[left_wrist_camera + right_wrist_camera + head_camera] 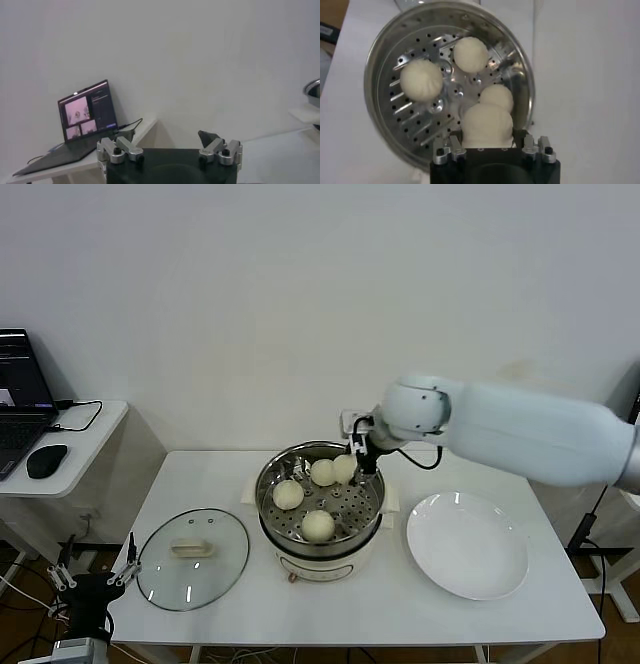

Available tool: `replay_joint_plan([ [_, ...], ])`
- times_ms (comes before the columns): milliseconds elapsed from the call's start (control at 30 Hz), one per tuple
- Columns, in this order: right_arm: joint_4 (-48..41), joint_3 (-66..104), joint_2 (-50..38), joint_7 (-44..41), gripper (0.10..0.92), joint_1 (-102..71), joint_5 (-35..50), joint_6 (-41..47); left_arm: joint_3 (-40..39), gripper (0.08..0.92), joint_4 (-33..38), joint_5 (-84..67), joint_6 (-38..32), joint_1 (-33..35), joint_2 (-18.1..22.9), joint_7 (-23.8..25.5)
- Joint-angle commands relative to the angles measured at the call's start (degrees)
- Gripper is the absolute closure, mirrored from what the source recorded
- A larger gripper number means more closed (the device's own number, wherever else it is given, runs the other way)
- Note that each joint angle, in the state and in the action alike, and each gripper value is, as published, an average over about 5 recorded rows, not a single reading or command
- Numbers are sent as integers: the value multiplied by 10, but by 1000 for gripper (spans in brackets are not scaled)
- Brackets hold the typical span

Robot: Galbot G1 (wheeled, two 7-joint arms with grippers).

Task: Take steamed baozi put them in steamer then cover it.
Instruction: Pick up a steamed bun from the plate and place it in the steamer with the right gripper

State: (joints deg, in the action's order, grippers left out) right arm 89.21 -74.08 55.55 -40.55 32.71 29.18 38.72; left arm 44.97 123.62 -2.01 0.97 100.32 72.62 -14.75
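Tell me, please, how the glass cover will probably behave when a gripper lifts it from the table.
The cover is clear glass with a metal rim, so it is probably fragile and rather heavy for its size. It lies flat on the table, so only the bar handle offers a grip; held off-centre, it may tilt.

white plate [467, 546] on table [400, 604] | laptop [18, 399], mouse [46, 460] on side desk [70, 469]

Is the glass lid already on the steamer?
No, the glass lid lies flat on the table, to the left of the open steamer.
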Motion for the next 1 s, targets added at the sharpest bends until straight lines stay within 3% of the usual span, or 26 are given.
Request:
replay_joint_plan([
  [33, -31, -19, 39, 31, 406, -44, 5, 30, 1, 177, -4, 0, 0, -3, 1, 0],
  [633, -22, -4, 9, 26, 401, -71, -16, 29, -3, 177, -5, 3, 0, -5, 3, 0],
  [900, 14, 41, -33, 20, 230, -52, -7, 28, -5, 177, -4, 5, 0, -6, 3, 1],
  [1000, 40, 77, -58, 48, 206, -59, 8, 21, -6, 177, -4, 4, 1, -9, 3, 1],
])
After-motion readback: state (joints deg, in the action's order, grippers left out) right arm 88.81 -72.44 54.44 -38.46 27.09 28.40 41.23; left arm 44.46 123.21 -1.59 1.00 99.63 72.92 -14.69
